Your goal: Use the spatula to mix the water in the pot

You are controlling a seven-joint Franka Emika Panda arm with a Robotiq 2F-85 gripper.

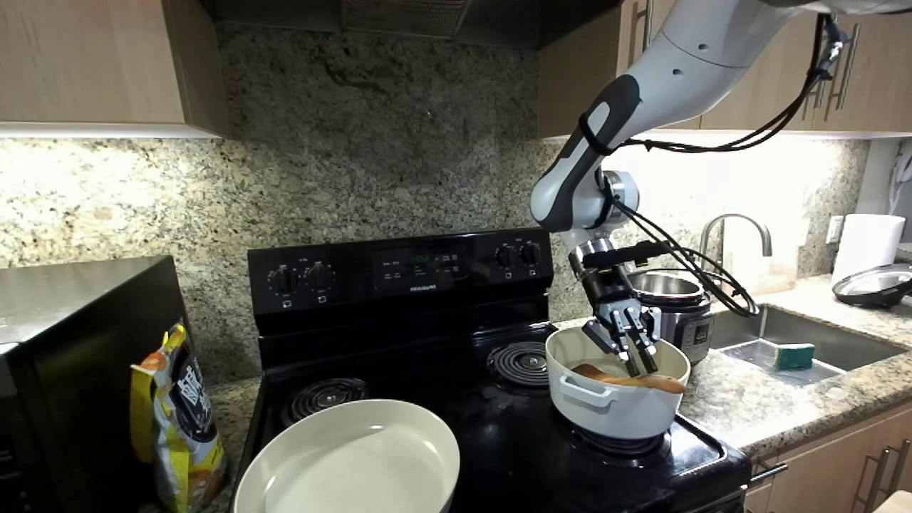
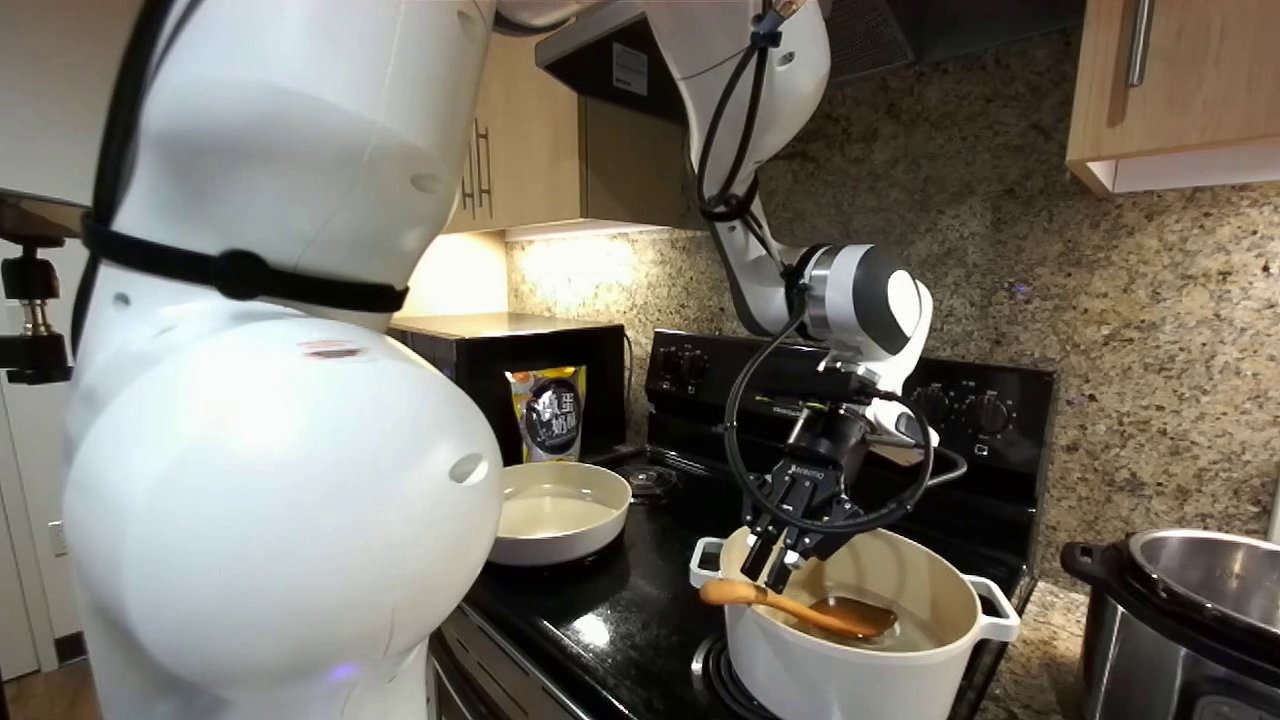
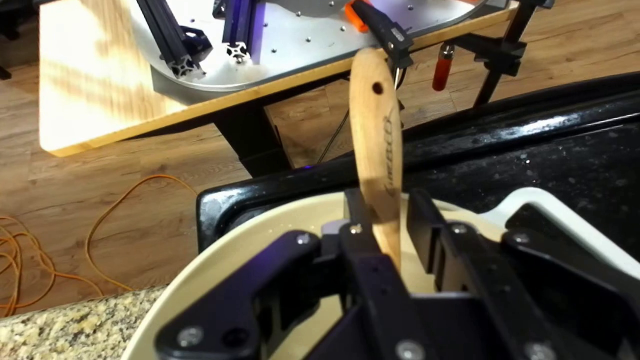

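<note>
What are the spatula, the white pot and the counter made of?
Spatula: almost certainly wood, smooth and satiny; warm tan, with dark lettering at one end and browner at the other.
White pot: perhaps enamelled metal; evenly smooth, white outside and cream inside, but no bare metal shows, so ceramic is possible.
Counter: polished stone, likely granite or a lookalike; irregular speckles and bright shine.

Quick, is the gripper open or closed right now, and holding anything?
Gripper: slightly open, a gap showing beside the spatula; not clamped on it.

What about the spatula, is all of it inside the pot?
No, in the wrist view the spatula extends out past the rim of the pot.
</note>
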